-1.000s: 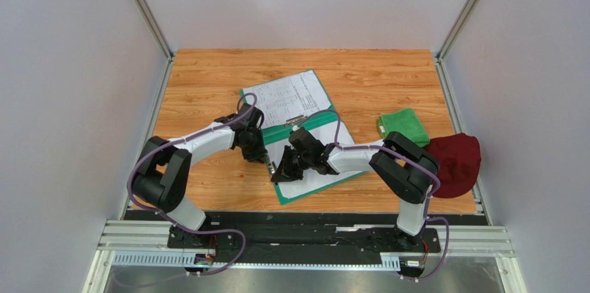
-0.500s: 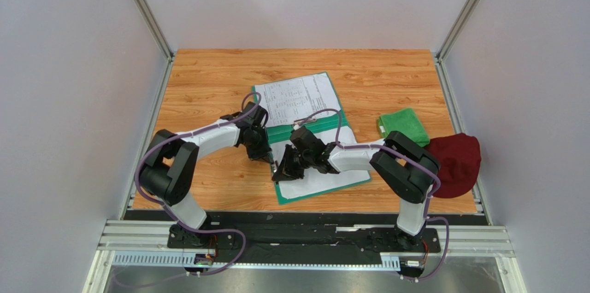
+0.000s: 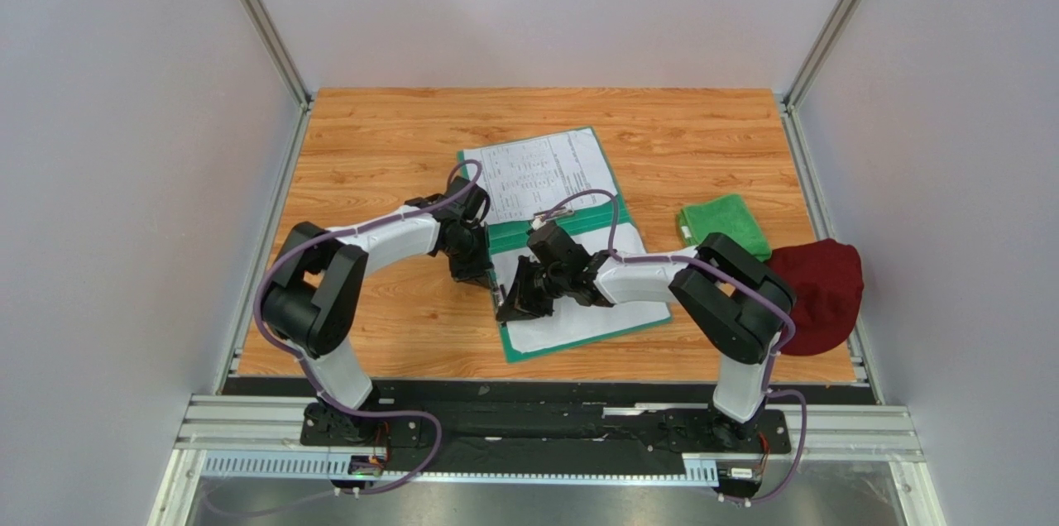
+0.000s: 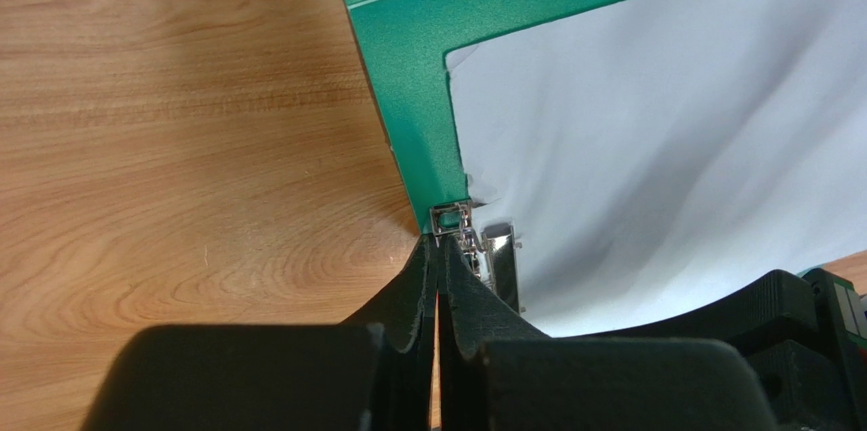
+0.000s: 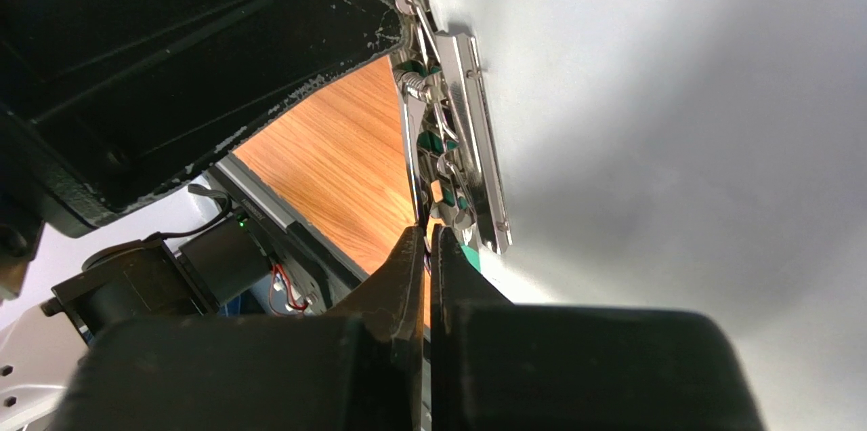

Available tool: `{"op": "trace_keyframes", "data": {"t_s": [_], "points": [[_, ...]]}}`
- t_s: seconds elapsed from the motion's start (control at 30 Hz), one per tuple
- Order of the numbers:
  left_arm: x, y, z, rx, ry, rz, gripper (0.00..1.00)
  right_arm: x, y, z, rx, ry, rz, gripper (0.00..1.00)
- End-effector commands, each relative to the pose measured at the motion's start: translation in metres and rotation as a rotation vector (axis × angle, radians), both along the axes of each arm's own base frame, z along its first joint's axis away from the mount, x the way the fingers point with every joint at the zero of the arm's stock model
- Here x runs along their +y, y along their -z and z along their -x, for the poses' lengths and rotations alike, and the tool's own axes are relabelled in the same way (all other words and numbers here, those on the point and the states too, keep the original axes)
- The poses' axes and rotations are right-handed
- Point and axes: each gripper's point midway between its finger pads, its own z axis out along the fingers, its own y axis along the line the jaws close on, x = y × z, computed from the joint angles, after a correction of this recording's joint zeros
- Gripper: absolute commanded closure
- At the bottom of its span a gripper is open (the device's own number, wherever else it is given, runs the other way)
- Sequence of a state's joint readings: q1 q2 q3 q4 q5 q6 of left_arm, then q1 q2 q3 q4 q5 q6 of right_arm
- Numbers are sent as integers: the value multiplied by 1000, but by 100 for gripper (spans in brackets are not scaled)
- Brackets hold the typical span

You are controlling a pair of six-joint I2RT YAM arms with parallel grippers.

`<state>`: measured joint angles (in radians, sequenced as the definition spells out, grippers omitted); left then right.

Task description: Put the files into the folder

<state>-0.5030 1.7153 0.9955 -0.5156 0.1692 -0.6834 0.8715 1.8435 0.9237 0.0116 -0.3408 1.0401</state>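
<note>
Since a second ago the folder (image 4: 407,45) has swung slightly clockwise on the surface (image 3: 373,142). The files (image 3: 537,173) lie on its open leaves. Left pincer (image 4: 438,253) and right pincer (image 5: 427,240) are both closed to a sliver at the spine clip (image 5: 458,116); I can't tell if either grips it. Clamping looks near.

Robot lab cell, grey panel walls (image 3: 124,179), aluminium frame (image 3: 255,11), wood-grain table (image 3: 373,129)
</note>
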Motion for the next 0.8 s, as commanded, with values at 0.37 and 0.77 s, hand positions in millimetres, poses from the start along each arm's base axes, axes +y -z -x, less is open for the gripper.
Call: {"op": "trace_keyframes", "data": {"t_s": [0.37, 0.77], "points": [[34, 3, 7, -41, 22, -159, 95, -82, 75, 28, 116, -19, 317, 100], [13, -12, 6, -43, 1, -79, 69, -50, 38, 15, 119, -29, 180, 100]]}}
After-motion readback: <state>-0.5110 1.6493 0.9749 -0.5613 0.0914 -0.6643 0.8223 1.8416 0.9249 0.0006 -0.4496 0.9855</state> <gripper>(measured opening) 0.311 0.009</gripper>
